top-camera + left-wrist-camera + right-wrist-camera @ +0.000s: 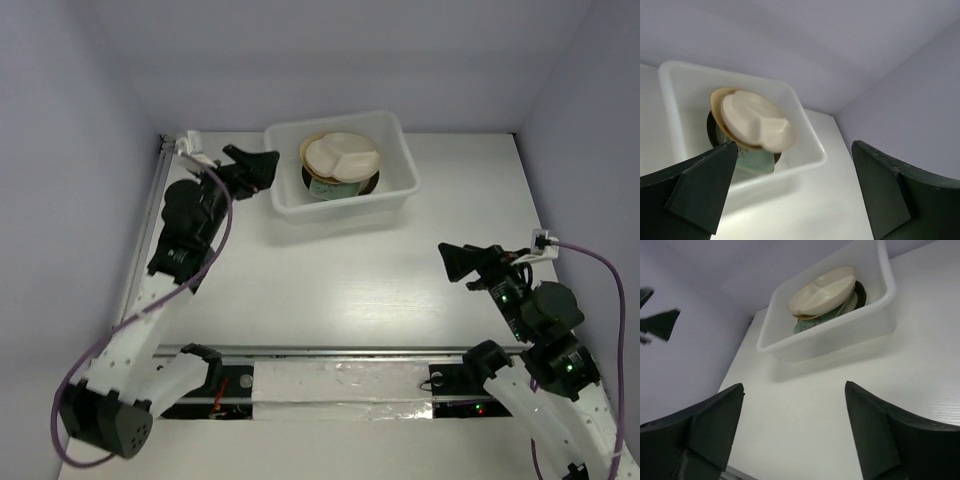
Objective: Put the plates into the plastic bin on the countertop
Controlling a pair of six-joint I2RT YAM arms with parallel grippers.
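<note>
**Item 1.** Translucent white rectangular plastic bin (345, 208) with rounded corners and a wide rim. It stands upright on the far part of the flat plain white surface (330, 290).

**Item 2.** Stack of small plates, all inside the bin.
- On top lies a cream divided plate (342, 157), tilted.
- Under it is a tan-rimmed cream plate (308, 148).
- A pale teal plate (325, 188) shows at the bin's near wall.
- A dark-rimmed plate (374, 182) lies lowest.
- The count of any further plates cannot be told.

**Item 3.** Left pincer (255, 165), black, two-fingered. It is just beside the bin's left wall, with its jaws spread wide and nothing between them.

**Item 4.** Right pincer (462, 262), black, two-fingered. It is well apart from the bin, to its near right, above bare surface. Its jaws are spread wide and empty, and it points toward the bin.
</note>
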